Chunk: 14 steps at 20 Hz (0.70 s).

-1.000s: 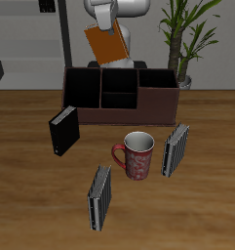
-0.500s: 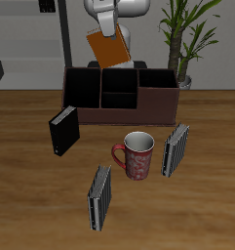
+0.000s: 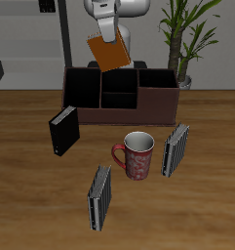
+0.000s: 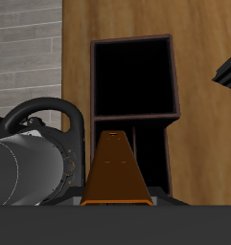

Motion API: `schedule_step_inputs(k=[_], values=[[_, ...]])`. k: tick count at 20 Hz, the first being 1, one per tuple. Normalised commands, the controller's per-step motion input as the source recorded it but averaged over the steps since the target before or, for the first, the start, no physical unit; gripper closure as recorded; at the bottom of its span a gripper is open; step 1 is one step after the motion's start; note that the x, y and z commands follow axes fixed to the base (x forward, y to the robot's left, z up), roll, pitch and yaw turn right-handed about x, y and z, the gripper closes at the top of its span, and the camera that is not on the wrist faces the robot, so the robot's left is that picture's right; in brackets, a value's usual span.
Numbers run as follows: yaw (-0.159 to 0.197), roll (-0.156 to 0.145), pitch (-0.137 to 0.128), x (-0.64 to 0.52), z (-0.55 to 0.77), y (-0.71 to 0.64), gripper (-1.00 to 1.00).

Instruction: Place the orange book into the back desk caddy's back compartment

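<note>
The orange book (image 3: 110, 53) hangs tilted in the air above the back desk caddy (image 3: 119, 96), held at its upper edge by my gripper (image 3: 106, 33), which is shut on it. The caddy is a low dark box with several cells. Its narrow back compartment (image 3: 117, 79) lies just below the book's lower corner. In the wrist view the orange book (image 4: 117, 172) runs straight out from the gripper toward the dark cells of the caddy (image 4: 133, 77) below. The fingers themselves are hidden behind the book and the hand.
A black book (image 3: 62, 132) leans in front of the caddy. A red patterned mug (image 3: 137, 154) stands mid-table between two grey striped books (image 3: 99, 196) (image 3: 175, 149). A potted plant (image 3: 187, 44) rises behind the caddy's end.
The gripper with the orange book has shifted slightly sideways and a little lower toward the caddy's middle section. Nothing else has moved.
</note>
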Motion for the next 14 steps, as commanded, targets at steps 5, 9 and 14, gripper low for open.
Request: schedule_step_inputs(k=[5,9,14], values=[[-0.011,0.000,0.026,0.02,-0.11,-0.02,1.00],[-0.005,0.000,0.004,0.04,-0.06,-0.01,1.00],[0.007,0.020,0.023,0.00,-0.09,0.07,1.00]])
